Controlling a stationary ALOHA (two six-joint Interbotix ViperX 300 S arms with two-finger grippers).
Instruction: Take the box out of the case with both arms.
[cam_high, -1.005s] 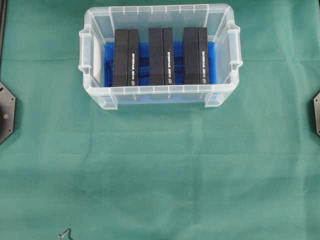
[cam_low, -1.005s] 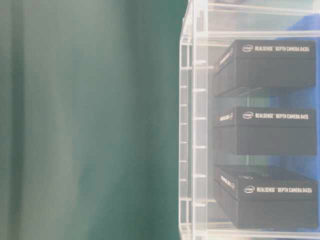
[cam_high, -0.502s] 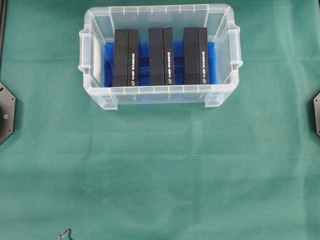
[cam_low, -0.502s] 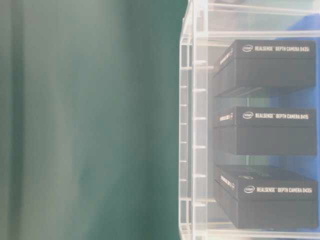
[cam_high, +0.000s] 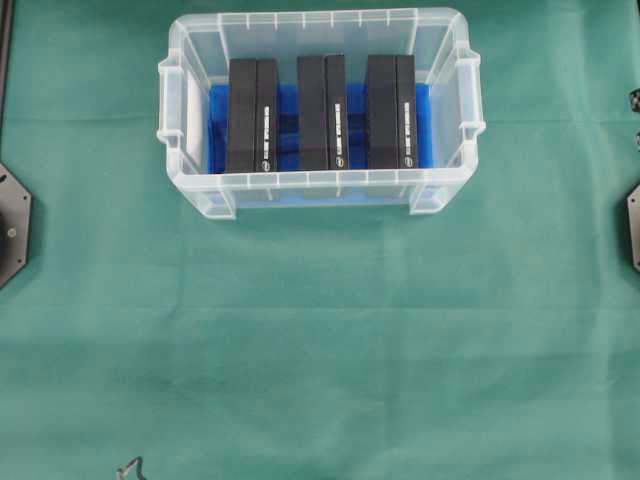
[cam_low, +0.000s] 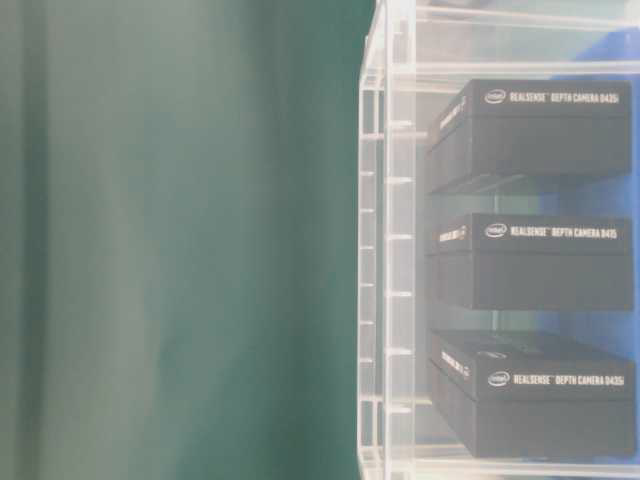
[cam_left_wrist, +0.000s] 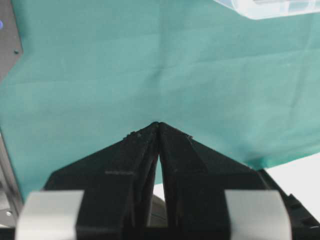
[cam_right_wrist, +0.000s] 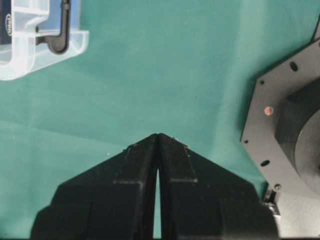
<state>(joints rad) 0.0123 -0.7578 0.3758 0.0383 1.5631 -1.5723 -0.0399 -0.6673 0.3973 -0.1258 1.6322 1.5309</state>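
The clear case (cam_high: 320, 180) stands at the far middle of the green cloth, with blue lining on its floor. Three black boxes stand side by side in it: left (cam_high: 251, 115), middle (cam_high: 321, 112) and right (cam_high: 390, 110). The table-level view shows the case wall (cam_low: 390, 250) and the boxes (cam_low: 540, 260) through it. My left gripper (cam_left_wrist: 158, 123) is shut on nothing over bare cloth, a corner of the case (cam_left_wrist: 270, 7) far ahead of it. My right gripper (cam_right_wrist: 158, 134) is also shut and empty, well short of the case corner (cam_right_wrist: 30, 45).
Black arm bases sit at the left edge (cam_high: 10, 225) and the right edge (cam_high: 633, 225); the right one also shows in the right wrist view (cam_right_wrist: 290, 150). A small metal piece (cam_high: 130, 468) pokes in at the near edge. Green cloth (cam_high: 320, 350) covers the table.
A small dark part has come into the overhead view at its right edge, level with the case. The case and boxes have not moved.
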